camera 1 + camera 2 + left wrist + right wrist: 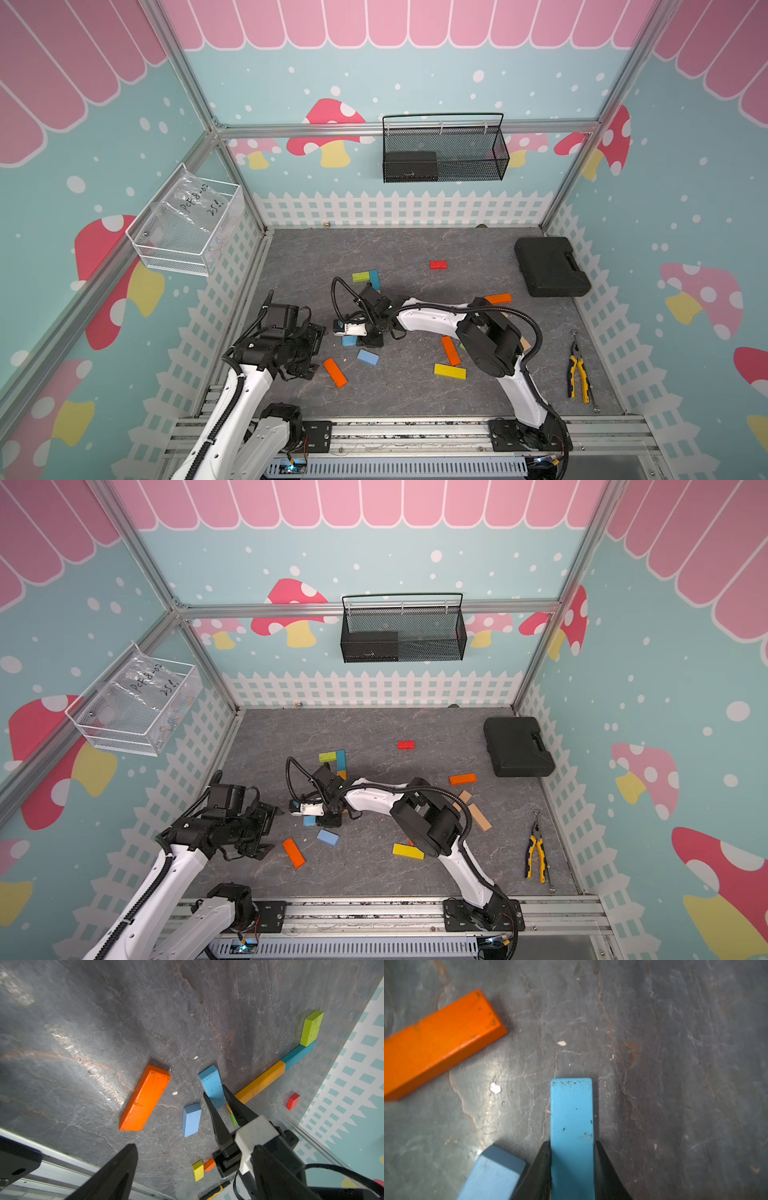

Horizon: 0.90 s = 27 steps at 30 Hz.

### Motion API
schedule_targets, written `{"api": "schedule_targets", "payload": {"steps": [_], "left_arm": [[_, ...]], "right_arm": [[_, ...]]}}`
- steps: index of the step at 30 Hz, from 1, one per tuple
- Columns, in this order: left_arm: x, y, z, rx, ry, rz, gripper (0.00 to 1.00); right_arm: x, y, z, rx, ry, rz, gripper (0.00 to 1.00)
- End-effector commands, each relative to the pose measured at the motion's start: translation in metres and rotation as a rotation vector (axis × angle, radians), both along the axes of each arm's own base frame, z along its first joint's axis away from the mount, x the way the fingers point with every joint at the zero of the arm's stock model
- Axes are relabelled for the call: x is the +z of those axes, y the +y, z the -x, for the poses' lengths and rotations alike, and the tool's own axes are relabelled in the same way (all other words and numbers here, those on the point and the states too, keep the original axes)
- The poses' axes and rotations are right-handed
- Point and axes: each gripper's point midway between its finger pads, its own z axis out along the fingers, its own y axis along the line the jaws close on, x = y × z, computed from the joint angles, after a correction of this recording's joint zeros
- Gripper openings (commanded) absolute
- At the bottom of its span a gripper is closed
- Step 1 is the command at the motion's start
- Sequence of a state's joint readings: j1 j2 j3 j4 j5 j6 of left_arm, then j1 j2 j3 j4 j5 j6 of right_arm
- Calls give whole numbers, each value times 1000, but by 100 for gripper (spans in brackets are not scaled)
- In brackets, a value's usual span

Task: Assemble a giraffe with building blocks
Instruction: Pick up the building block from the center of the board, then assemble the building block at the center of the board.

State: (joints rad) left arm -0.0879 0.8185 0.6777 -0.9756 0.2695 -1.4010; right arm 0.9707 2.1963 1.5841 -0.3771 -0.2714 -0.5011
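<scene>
Rising from the near rail (415, 432), both arms lean over the grey table (395, 399).

Left arm: folded at near left. The left gripper (318, 351) points right toward the blocks, jaws spread wide with nothing between them.

Near blocks, flat and apart: orange block (334, 372), pale blue block (368, 357), yellow block (449, 371), second orange block (451, 351).

Pliers (577, 370): yellow-handled, near right, close to the table's right edge.

Right arm: elbow raised at near right, forearm reaching left across the middle, wrist turned down. The right gripper (572, 1144) is clenched on the long sides of a blue block (571, 1109) at table level, just beside the pale blue block; resting or just lifted, cannot tell.

Two tan blocks (478, 816): right of that elbow.

Farther: mustard blocks (264, 1078) and teal block (299, 1053) end to end in a line, with a green block (311, 1028) square to its far end.

Third orange block (497, 298) and red block (437, 264): each alone, with bare table beyond the red one.

Black case (550, 266): shut, far right corner.

White wire basket (174, 262): left wall, holding a clear bag (195, 208) handwritten "PcF8-02"; second line unclear.

Black mesh basket (469, 162): far wall.
</scene>
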Motion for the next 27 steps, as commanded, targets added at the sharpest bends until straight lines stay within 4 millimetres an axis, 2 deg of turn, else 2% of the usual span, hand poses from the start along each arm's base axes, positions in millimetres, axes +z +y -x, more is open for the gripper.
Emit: {"api": "schedule_targets", "payload": {"steps": [1,6,10,11,13,15,19,24,27], "left_arm": [[-3,0,2,-6,0,2,89],[-2,0,1,-15,3,1,89],[-1,-2,-7,-38,-7,0,89],[0,-3,-9,-45,-10,-1,89],[0,-6,-14,-64,-18,-1,90],[0,-10,-20,-84,-24,-4,90],[-3,-23,-30,-130,-26,-4,90],[-12,-41,-42,-171,-27,9,90],[-17,-49,-48,-198,-20,21,90]], "right_arm": [[-6,-5,12,36,24,34,15],[42,-15,14,91,-75,-24,5],[85,-50,8,108,-219,-49,3],[90,-61,4,96,-238,-46,3],[89,-88,2,123,-265,-17,3],[81,-113,1,142,-301,25,0],[68,-153,-12,114,-321,85,0],[51,-181,-33,54,-322,132,0],[41,-194,-37,34,-314,155,0]]}}
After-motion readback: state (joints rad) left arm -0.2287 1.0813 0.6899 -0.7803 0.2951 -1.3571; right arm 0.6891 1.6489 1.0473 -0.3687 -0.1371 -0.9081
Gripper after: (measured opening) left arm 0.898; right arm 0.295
